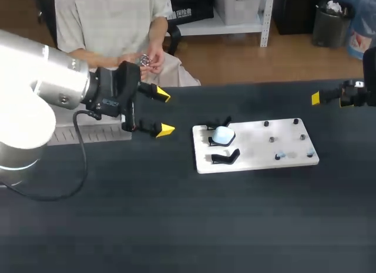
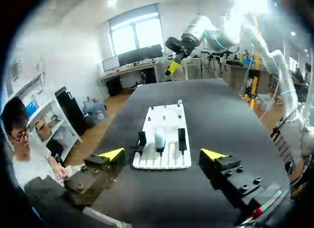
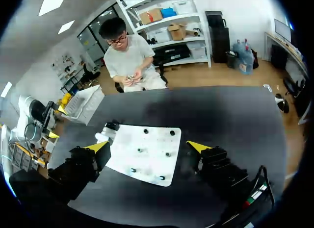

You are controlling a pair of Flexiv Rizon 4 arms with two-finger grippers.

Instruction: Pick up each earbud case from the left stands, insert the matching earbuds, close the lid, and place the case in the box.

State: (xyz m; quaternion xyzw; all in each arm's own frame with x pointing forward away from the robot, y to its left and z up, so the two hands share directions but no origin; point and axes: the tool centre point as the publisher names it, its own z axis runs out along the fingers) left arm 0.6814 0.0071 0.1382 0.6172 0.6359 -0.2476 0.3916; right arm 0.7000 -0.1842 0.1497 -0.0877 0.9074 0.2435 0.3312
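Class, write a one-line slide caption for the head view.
Left claw open, poised beside a white board where one pale earbud case sits among black stands.

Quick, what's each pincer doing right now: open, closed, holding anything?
Left pincer: open, holding nothing.
Right pincer: open, holding nothing.

Left arm: comes in from the left side, wrist tilted downward, pointing rightward.
Left end effector: fingers spread wide, nothing between them.
Right arm: only just in view at the far right.
Right end effector: fingers wide apart, holding nothing.
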